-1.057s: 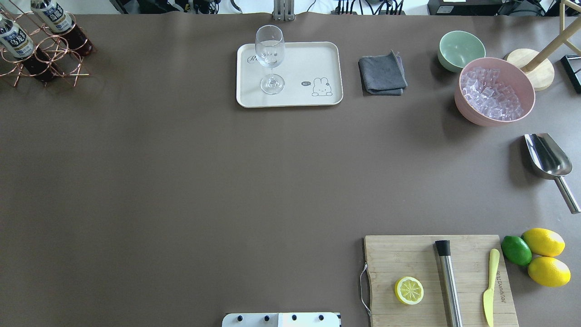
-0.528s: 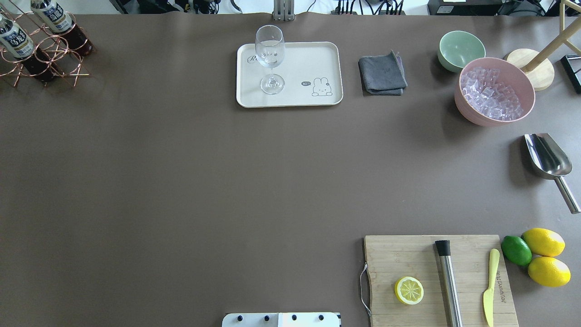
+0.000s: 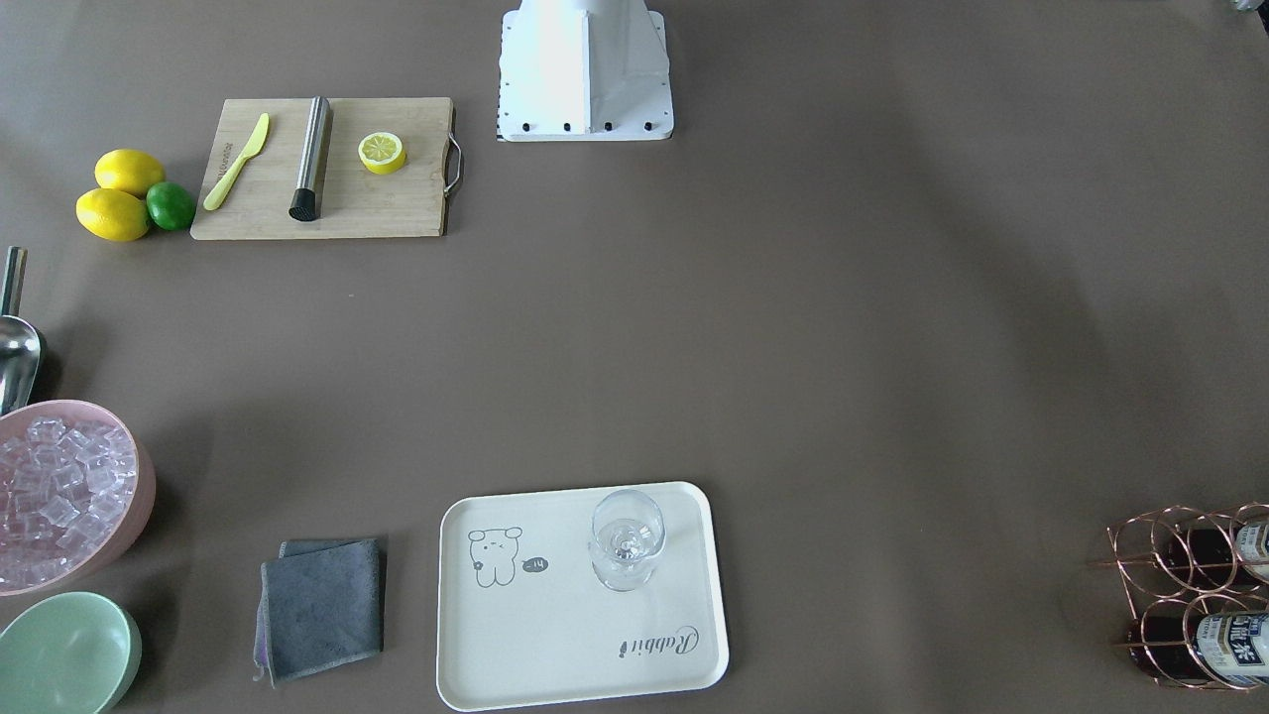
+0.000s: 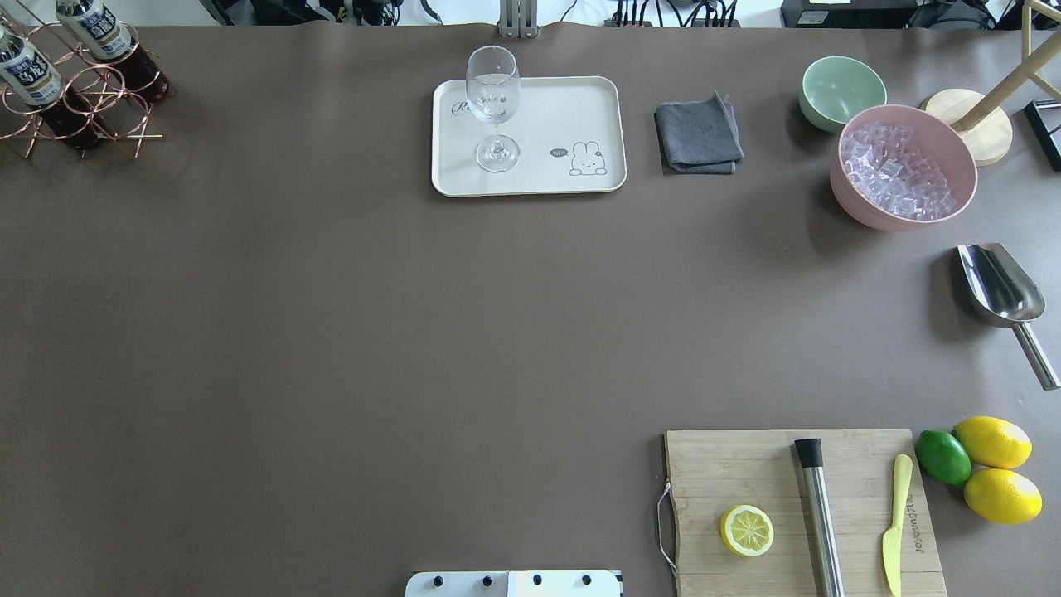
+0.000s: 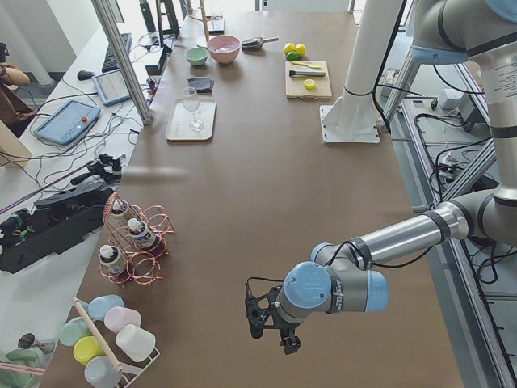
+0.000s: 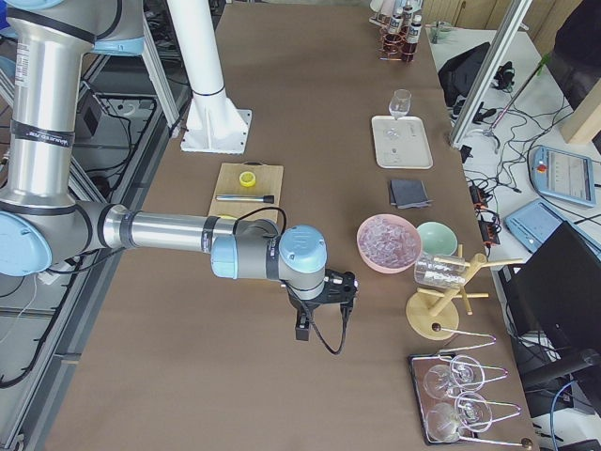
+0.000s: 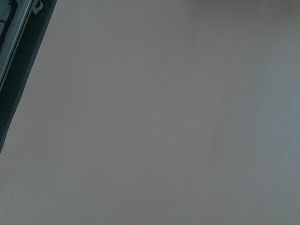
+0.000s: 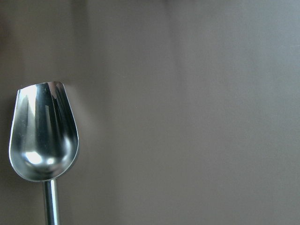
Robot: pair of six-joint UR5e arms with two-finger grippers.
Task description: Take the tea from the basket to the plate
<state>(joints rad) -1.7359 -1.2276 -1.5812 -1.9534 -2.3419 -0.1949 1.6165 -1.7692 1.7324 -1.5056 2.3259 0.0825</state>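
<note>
Both my left arm and right arm hang low over opposite ends of the surface, the task unstarted. The plate has bare room beside its glass. The basket holds the tea upright in a ring cell, well apart from my left fingers. Both those and my right fingers are open.
</note>
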